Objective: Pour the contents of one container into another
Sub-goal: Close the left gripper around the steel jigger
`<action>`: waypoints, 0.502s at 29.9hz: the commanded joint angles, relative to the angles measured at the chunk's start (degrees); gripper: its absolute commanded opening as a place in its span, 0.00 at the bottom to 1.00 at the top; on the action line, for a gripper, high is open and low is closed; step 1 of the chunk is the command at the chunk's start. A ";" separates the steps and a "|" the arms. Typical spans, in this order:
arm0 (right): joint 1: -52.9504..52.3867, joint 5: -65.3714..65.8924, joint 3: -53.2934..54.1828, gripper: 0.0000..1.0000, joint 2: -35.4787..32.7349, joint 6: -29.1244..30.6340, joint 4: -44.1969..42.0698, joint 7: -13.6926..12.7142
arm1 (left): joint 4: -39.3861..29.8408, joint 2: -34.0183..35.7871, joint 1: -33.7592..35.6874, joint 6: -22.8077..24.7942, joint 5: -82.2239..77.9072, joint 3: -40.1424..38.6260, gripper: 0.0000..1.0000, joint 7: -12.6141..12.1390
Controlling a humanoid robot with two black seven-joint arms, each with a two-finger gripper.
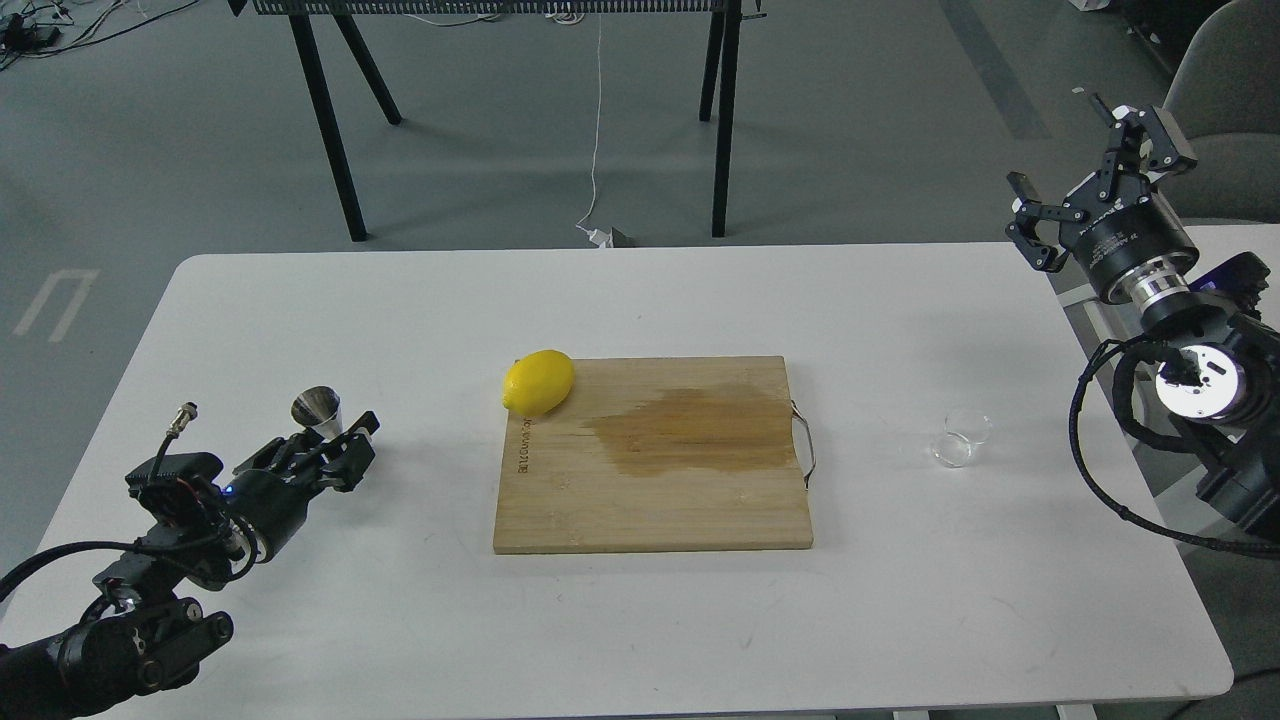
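The steel jigger (316, 409) stands upright on the white table (640, 300) at the left. My left gripper (335, 447) lies low around it, open, with nothing held; one finger sits close to the jigger's base. The clear glass cup (958, 439) sits on the table to the right of the cutting board. My right gripper (1092, 165) hangs high beyond the table's right edge, far above and behind the cup, with its fingers spread wide open and empty.
A wooden cutting board (655, 500) with a dark wet stain lies mid-table, a yellow lemon (538, 382) on its far left corner. A metal handle sticks out of the board's right side. Black table legs stand on the floor behind.
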State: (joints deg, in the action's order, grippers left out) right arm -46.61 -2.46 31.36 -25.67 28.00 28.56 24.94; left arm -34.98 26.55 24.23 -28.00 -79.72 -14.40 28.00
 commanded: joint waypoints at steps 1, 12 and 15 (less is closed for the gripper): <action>0.12 0.00 0.02 0.99 0.00 0.00 0.00 0.02 | 0.00 0.08 0.21 0.00 -0.08 1.31 0.54 0.00; 0.12 0.00 -0.07 0.99 0.00 0.00 0.00 0.02 | 0.09 -0.01 0.47 0.00 -0.08 1.31 0.42 0.00; 0.20 0.00 -0.07 0.99 0.00 0.00 0.00 0.02 | 0.09 -0.01 0.47 0.00 -0.17 1.31 0.39 0.00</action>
State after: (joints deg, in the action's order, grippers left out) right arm -46.50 -2.46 31.29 -25.67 28.00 28.56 24.96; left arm -34.89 26.58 24.66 -28.00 -79.81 -13.09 28.00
